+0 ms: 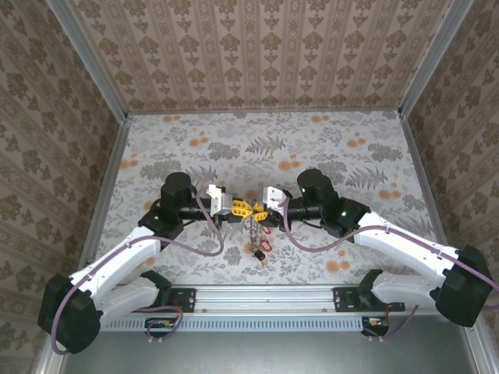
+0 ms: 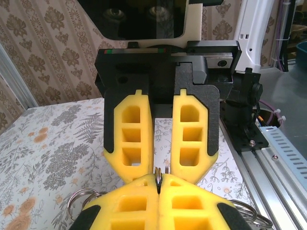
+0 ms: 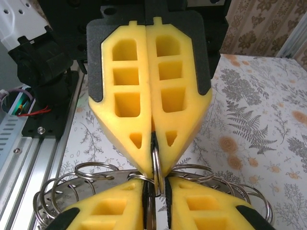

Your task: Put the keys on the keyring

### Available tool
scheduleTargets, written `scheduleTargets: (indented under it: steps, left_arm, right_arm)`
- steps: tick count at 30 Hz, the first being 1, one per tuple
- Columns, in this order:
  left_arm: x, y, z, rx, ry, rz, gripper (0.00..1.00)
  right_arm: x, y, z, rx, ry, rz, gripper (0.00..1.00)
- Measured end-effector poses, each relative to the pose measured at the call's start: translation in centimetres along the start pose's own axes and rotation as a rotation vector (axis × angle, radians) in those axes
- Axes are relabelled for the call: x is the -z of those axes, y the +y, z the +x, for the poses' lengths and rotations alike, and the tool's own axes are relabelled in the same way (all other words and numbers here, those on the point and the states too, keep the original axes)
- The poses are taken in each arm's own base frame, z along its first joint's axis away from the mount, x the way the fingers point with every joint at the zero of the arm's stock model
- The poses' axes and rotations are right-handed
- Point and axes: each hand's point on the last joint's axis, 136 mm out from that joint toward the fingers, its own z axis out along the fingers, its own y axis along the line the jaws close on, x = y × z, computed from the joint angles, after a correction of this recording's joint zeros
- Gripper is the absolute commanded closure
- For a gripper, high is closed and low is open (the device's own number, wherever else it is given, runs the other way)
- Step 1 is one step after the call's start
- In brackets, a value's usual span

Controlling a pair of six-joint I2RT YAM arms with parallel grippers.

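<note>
Here, working outward from the near rail (image 1: 273, 296), the first task items met are the keys (image 1: 263, 248). They form a short string of small coloured heads, the red ones plainest, trailing from the grippers' meeting point toward the arm bases. Whether they hang free or rest on the table (image 1: 327, 148) cannot be told from above.

Next comes the keyring (image 3: 86, 179). It sits on the centre line of the rig, directly between the two tool heads, so neither arm is the nearer. In the right wrist view its flat grey body, with wire loops along the rim, spreads to either side just beyond that gripper's own fingers. One thin metal loop stands edge-on in the line where the two grippers meet.

Left gripper (image 1: 238, 209): jaws fully together, tips pinching that thin metal edge.

Right gripper (image 1: 259, 207): jaws a narrow gap apart, straddling the same edge from the opposite side. Whether its pads bear on the metal cannot be told.

The two grippers face tip to tip, almost touching, along a left-right axis.

Judgement: the coming move turns on this opposed arrangement. The keys lie on the near side of the line joining the grippers. Whichever gripper releases would therefore have to reach back toward the bases to take a key while the other holds the ring. The left gripper, with the right one closing on the ring, looks the likelier to go.

Beyond the grippers, the flowered table runs on to the back wall.
</note>
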Motion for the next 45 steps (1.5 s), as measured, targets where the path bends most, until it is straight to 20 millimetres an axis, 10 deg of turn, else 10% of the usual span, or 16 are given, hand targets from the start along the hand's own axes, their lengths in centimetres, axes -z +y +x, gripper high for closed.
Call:
scheduleTargets:
  steps: [18, 26, 45]
  left_arm:
    - [-0.7, 0.5, 1.5, 0.066, 0.123, -0.007, 0.82]
    - [-1.5, 0.3, 2.4, 0.111, 0.212, 0.019, 1.0]
    - [-0.8, 0.9, 0.7, 0.104, 0.12, -0.02, 1.0]
  right_arm:
    - [0.0, -0.2, 1.5, 0.01, 0.15, -0.018, 1.0]
    - [-0.1, 0.0, 2.6, 0.026, 0.234, -0.026, 1.0]
    - [2.2, -0.9, 0.2, 0.004, 0.033, 0.056, 0.84]
